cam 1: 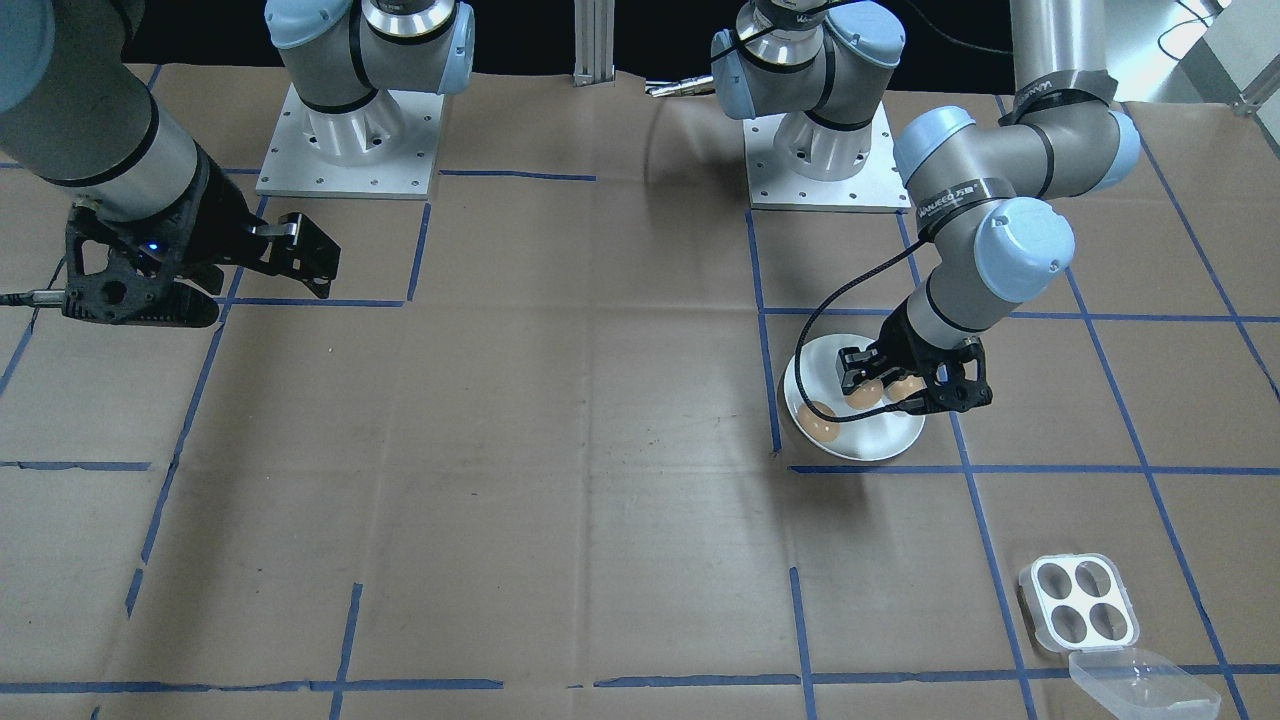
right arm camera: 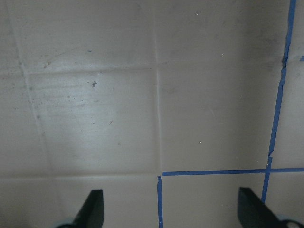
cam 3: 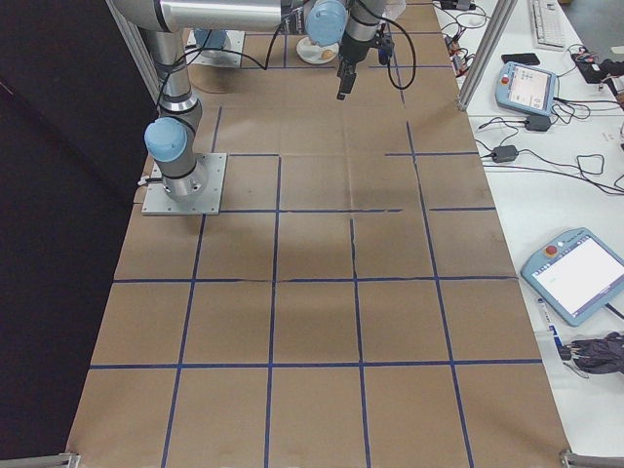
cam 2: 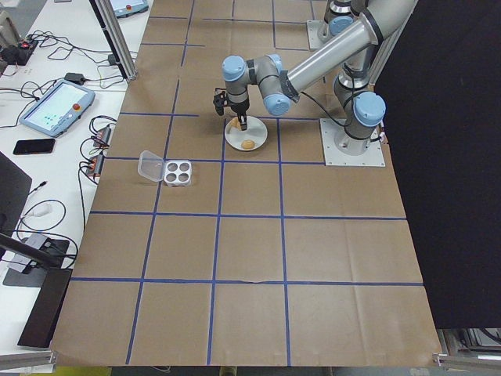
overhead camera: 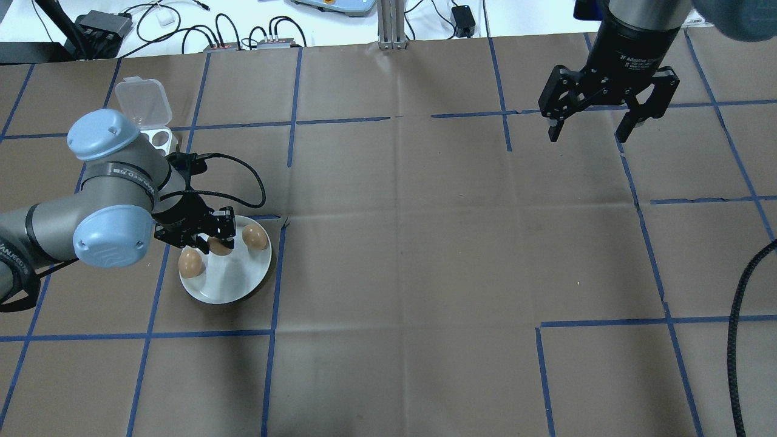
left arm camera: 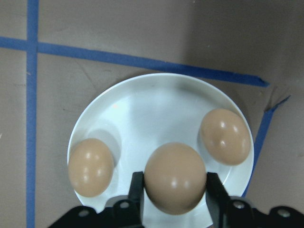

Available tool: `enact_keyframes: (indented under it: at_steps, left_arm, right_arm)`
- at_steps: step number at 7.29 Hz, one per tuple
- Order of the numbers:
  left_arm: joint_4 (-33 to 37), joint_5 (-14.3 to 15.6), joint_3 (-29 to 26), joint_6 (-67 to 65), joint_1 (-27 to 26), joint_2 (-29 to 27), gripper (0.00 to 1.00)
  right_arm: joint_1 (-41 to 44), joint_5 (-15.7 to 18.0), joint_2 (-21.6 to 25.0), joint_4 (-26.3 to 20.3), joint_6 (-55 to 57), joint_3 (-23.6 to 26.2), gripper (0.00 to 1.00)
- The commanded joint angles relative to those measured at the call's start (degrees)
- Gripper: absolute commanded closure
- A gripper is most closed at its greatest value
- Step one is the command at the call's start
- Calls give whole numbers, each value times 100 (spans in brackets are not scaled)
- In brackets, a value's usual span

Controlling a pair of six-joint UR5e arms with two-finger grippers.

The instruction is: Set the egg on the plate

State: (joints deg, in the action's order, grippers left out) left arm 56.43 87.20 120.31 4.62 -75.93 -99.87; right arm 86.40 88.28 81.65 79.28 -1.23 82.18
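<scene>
Seen from the front-facing camera, the round, flat white plate (cam 1: 853,440) serves as the landmark. The left arm's black two-finger gripper (cam 1: 868,392) hangs over the plate's far side with a smooth brown egg (cam 1: 862,394) between its fingers. A second brown egg (cam 1: 822,421) lies on the plate nearer the camera, and a third (cam 1: 906,386) is partly hidden behind the gripper. Well away from the plate, toward the camera, sits the small white square four-cup egg tray (cam 1: 1079,602), cups bare, its clear hinged lid (cam 1: 1144,685) flung open. The right arm's black gripper (cam 1: 300,258) hovers far across the table from the plate.

From overhead, the right gripper's fingers (overhead camera: 553,130) are spread wide with nothing between them, far from the plate.

The left wrist camera shows the held egg clamped at its widest part between two black finger pads (left arm camera: 137,194), just above the plate's near rim, the other two eggs resting either side of it.

The egg looks light, rigid and brittle, with a slick, curved shell. I judge it best held across the middle with gentle pressure and released only once it is seated, since it may roll towards its neighbours.
</scene>
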Motion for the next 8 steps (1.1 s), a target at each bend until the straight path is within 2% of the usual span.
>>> enact_keyframes:
  at_steps: [1,2,3,5,8]
  left_arm:
    - [-150,-1,115,48,-1,-111,47]
    - [-254,60,63,48,8,-207,15]
    - [-316,426,54,57,-1,-121,1]
    - [32,491,-130,57,-1,352,0]
    - [1637,456,-928,-22,-45,1029,0]
  right_arm:
    - [0,5,0,0,0,0,0]
    - [0,-4,0,0,0,0,0]
    - [0,-4,0,0,0,0,0]
    - [0,5,0,0,0,0,0]
    - [0,-4,0,0,0,0,0]
